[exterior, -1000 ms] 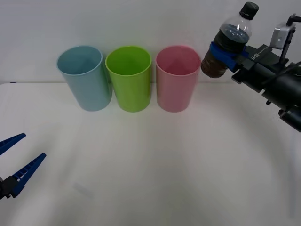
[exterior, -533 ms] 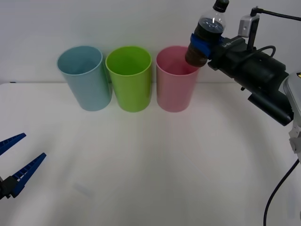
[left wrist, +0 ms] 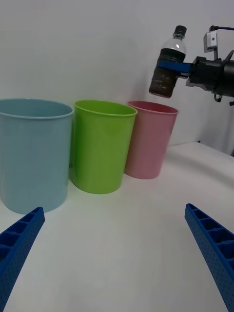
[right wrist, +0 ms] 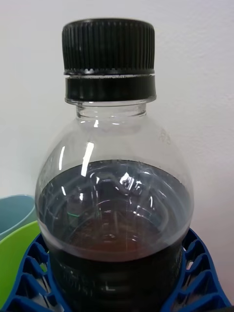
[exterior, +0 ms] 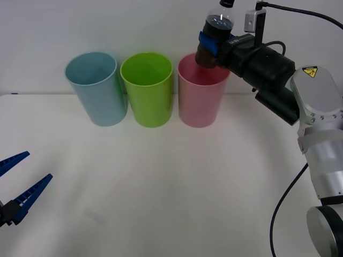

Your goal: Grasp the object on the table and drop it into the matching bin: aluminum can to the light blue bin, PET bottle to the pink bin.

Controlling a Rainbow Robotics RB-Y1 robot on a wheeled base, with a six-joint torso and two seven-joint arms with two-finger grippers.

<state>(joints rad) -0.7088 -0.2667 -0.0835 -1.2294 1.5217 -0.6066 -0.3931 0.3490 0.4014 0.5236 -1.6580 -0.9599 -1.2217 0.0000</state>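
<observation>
Front view: the right pincer [exterior: 208, 44], in the upper right of the frame, was clenched on the small clear plastic bottle of dark brown liquid with a black screw cap [exterior: 214, 33]. The bottle was held upright, clear of the wide flat white surface [exterior: 161, 182], with its base over the middle of the round opening of the tall pink plastic cup-shaped bin [exterior: 201, 96]. The lime green plastic bin of the same shape [exterior: 147, 91] stood just beside the pink one, with the light blue plastic bin [exterior: 96, 91] further left.

The step in hand appeared to be placement before release. To do it well, the bottle base should be kept over the middle of the pink opening, not the rim, since a release at the edge could tip the bottle outside or topple the bin. The bottle should be kept upright, lowered near the opening, then let go.

The left pincer [exterior: 16, 184] rested released at the lower left, well apart from the bins.
</observation>
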